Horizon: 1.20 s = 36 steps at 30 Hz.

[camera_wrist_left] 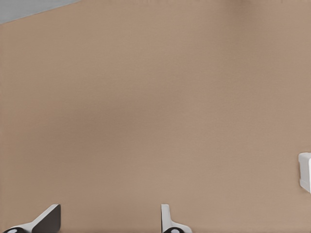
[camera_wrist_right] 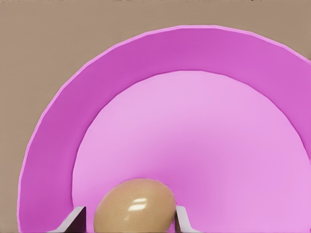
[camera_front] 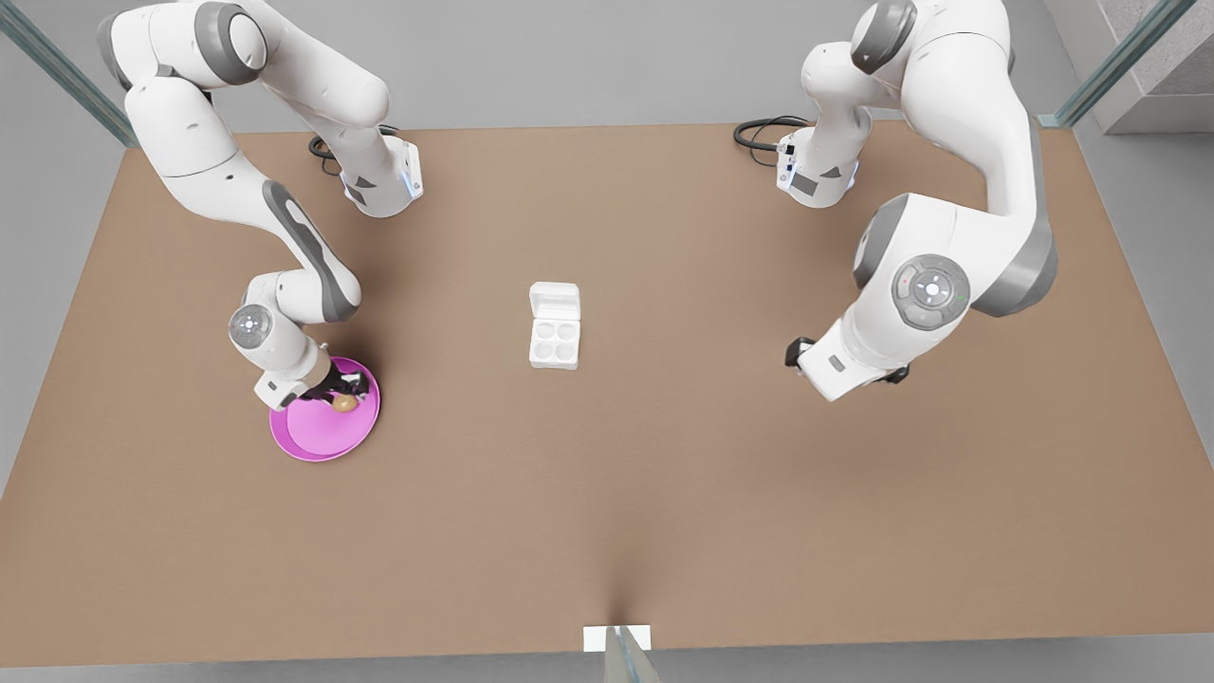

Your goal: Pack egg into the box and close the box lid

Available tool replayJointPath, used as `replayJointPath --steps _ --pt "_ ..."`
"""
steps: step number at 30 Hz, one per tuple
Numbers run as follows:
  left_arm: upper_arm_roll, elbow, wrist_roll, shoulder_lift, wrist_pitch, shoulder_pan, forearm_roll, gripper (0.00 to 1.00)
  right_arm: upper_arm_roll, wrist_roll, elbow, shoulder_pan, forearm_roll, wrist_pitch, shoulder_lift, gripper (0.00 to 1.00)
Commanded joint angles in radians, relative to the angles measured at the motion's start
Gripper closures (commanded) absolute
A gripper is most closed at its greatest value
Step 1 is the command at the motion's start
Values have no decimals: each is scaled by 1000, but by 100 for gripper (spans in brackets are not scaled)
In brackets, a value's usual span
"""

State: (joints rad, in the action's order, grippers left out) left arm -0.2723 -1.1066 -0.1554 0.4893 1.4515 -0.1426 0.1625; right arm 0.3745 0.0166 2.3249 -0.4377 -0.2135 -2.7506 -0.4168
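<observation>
Straddling the egg (camera_wrist_right: 134, 206) on the plate (camera_wrist_right: 58, 145), right hand (camera_wrist_right: 131, 221) open; fragile, slick — I'd grip its middle. Left hand (camera_wrist_left: 109, 221) open, empty, waiting.

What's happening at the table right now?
The right hand, over at the front view's left, is down on the round pink plate with its fingers on either side of the small tan-brown egg, though a firm grip can't be confirmed. The small white four-cup egg carton sits mid-table with its white hinged lid open and its cups empty. The left hand waits open above bare table at the front view's right.
</observation>
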Motion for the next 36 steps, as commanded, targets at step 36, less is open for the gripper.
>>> replayJointPath --steps 36 --pt "4 1 31 -3 3 12 15 0 -123 315 -656 508 154 609 -143 43"
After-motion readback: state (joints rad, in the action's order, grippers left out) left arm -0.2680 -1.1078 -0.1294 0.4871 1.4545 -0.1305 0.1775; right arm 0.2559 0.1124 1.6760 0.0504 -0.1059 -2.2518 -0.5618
